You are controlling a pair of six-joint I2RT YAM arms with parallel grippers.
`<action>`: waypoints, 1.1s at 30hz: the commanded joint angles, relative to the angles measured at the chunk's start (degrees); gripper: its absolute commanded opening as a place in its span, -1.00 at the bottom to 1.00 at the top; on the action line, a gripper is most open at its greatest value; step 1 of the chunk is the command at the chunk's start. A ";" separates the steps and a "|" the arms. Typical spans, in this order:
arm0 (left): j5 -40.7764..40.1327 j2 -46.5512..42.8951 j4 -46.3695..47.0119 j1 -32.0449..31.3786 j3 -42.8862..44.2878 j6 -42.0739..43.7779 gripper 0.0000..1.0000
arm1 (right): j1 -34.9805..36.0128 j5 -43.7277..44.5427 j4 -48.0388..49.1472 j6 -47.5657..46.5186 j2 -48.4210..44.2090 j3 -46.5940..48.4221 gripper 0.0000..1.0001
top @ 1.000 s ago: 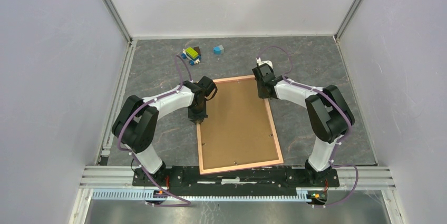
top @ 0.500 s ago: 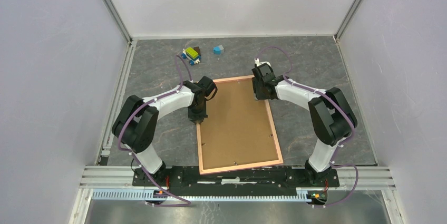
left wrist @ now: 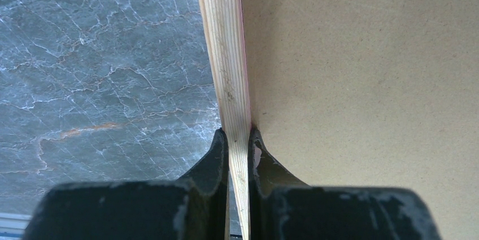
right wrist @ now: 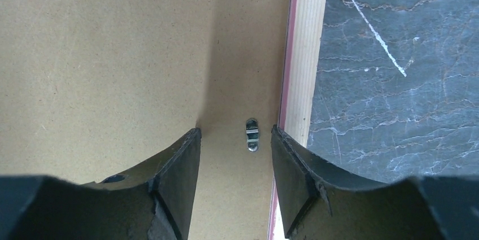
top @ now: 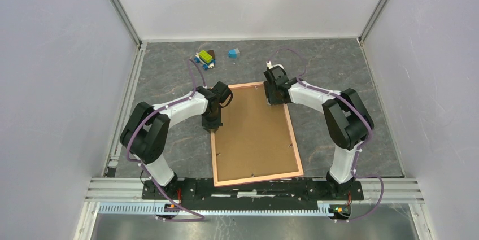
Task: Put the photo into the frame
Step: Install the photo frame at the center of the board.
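Grey marbled tabletop [top: 169,82] inside white-walled cell. Large pink thin-railed wooden picture frame [top: 294,138] lies face down mid-tabletop, plain brown backing board [top: 254,132] upward. Long axis runs from near edge toward far edge, far end leaning slightly left. Photo not visible; whether under board, cannot tell. Left gripper [left wrist: 237,135] pinched on frame's left rail, likely steadying it. Right gripper [right wrist: 234,132] spread, holding nothing, over board beside right rail, straddling small metal turn clip [right wrist: 252,134], probably to fasten board. Small coloured toy blocks [top: 205,58] near far edge.
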 commanded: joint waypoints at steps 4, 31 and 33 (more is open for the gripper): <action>-2.36 0.83 1.20 -0.40 -0.57 4.74 -0.96 | -0.22 5.53 -2.17 -2.90 -2.39 0.23 0.14; -2.51 1.22 1.29 -0.41 -0.57 4.48 -0.96 | -1.90 3.20 -3.94 -1.71 1.17 -1.49 0.11; -2.40 1.29 1.19 -0.39 -0.49 4.44 -0.96 | -1.89 4.04 -5.83 -0.89 2.62 0.06 0.09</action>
